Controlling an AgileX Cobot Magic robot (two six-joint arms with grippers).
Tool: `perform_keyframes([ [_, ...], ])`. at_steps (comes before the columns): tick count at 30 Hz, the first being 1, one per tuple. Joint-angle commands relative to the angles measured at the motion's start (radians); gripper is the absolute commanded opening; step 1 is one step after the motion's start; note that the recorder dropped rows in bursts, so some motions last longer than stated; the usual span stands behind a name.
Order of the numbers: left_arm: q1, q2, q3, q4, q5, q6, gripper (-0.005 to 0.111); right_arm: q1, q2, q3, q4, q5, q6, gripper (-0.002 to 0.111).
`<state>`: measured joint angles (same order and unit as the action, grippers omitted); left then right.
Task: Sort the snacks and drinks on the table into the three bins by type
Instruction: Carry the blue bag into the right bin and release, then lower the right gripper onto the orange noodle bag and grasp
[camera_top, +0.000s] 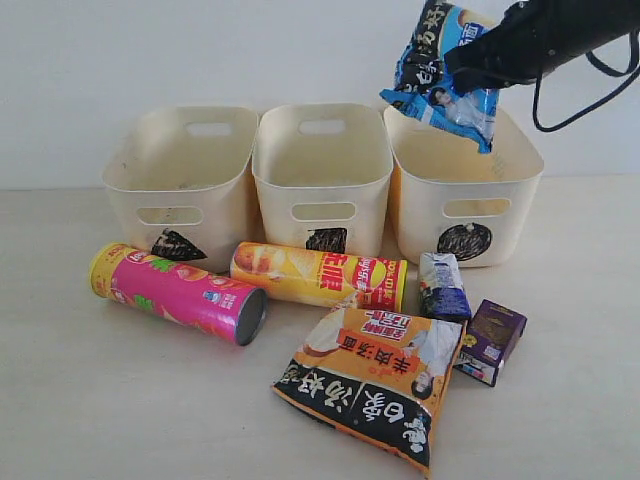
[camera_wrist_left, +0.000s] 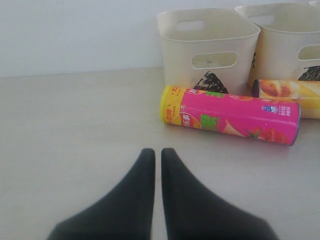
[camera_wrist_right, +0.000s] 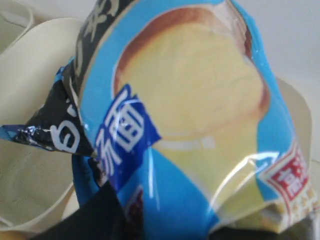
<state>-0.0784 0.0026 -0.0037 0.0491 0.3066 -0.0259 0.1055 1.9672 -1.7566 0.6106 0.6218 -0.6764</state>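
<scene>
Nearest the exterior camera, the orange-black bag (camera_top: 370, 385) is seen lying flat on the worktop (camera_top: 100, 400), with the dark purple carton (camera_top: 492, 340) and the dark blue and white carton (camera_top: 443, 285) just beside it and the yellow-red tube (camera_top: 320, 275) and magenta tube (camera_top: 180, 292) on their sides in front of the bins. The blue-white-black bag (camera_top: 445, 75) is held in the air over the right-hand bin (camera_top: 510, 215), the one marked with a scribbled circle, its lower edge dipping towards the bin's mouth. One lower corner is spread towards the side of the middle bin (camera_top: 275, 195), so a snag on the shared rims is judged possible if the bag is let go here; it could be left draped over the edge or tipped between the two tubs. A slip is also judged likely, since the crinkly film is gripped only around its middle, with much of it standing above the fingers. The right pincer (camera_top: 470, 55) is clenched on that bag, and its arm is seen reaching in from the upper right, angled downward, a cable looped behind it. The left pincer (camera_wrist_left: 157, 160) is closed on nothing, its tips together, and is held low over bare worktop, pointed towards the magenta tube and the left bin (camera_top: 130, 205), well clear of both.
</scene>
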Motion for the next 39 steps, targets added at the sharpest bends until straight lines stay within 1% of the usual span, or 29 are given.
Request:
perform_keyframes([
  [1,-0.002,-0.003,0.004,-0.008,0.002,-0.011,0.004,-0.006,0.077,-0.043,0.001,-0.075,0.012,0.0],
  [5,-0.002,-0.003,0.004,-0.008,0.002,-0.011,0.004,-0.006,0.13,-0.059,-0.016,-0.108,0.024,0.001],
  [7,-0.002,-0.003,0.004,-0.008,0.002,-0.011,0.004,-0.006,0.148,-0.059,-0.017,-0.114,0.03,0.006],
  [8,-0.002,-0.003,0.004,-0.008,0.002,-0.011,0.004,-0.006,0.158,-0.059,-0.017,-0.116,0.03,0.011],
  [10,-0.002,-0.003,0.004,-0.008,0.002,-0.011,0.004,-0.006,0.168,-0.059,-0.017,-0.116,0.033,0.025],
  [12,-0.002,-0.003,0.004,-0.008,0.002,-0.011,0.004,-0.006,0.17,-0.059,-0.017,-0.121,0.033,0.041],
  [13,-0.002,-0.003,0.004,-0.008,0.002,-0.011,0.004,-0.006,0.17,-0.059,-0.017,-0.126,0.033,0.052],
  [16,-0.002,-0.003,0.004,-0.008,0.002,-0.011,0.004,-0.006,0.17,-0.059,-0.017,-0.137,0.033,0.075],
  [17,-0.002,-0.003,0.004,-0.008,0.002,-0.011,0.004,-0.006,0.17,-0.059,-0.017,-0.137,0.035,0.079],
  [18,-0.002,-0.003,0.004,-0.008,0.002,-0.011,0.004,-0.006,0.17,-0.059,-0.017,-0.137,0.039,0.082],
  [21,-0.002,-0.003,0.004,-0.008,0.002,-0.011,0.004,-0.006,0.16,-0.059,-0.026,-0.137,0.041,0.079],
  [23,-0.002,-0.003,0.004,-0.008,0.002,-0.011,0.004,-0.006,0.14,-0.059,-0.069,-0.127,0.075,0.078],
  [27,-0.002,-0.003,0.004,-0.008,0.002,-0.011,0.004,-0.006,0.075,-0.059,-0.291,-0.076,0.257,0.078],
  [28,-0.002,-0.003,0.004,-0.008,0.002,-0.011,0.004,-0.006,0.059,-0.059,-0.318,-0.058,0.284,0.078],
  [31,-0.002,-0.003,0.004,-0.008,0.002,-0.011,0.004,-0.006,0.006,-0.059,-0.319,0.074,0.302,0.078],
  [32,-0.002,-0.003,0.004,-0.008,0.002,-0.011,0.004,-0.006,-0.011,-0.059,-0.324,0.11,0.318,0.075],
  [34,-0.002,-0.003,0.004,-0.008,0.002,-0.011,0.004,-0.006,-0.035,-0.059,-0.345,0.179,0.362,0.065],
  [35,-0.002,-0.003,0.004,-0.008,0.002,-0.011,0.004,-0.006,-0.054,-0.059,-0.341,0.264,0.389,0.053],
  [37,-0.002,-0.003,0.004,-0.008,0.002,-0.011,0.004,-0.006,-0.071,-0.057,-0.336,0.34,0.389,0.053],
  [39,-0.002,-0.003,0.004,-0.008,0.002,-0.011,0.004,-0.006,-0.085,-0.038,-0.327,0.368,0.389,0.053],
])
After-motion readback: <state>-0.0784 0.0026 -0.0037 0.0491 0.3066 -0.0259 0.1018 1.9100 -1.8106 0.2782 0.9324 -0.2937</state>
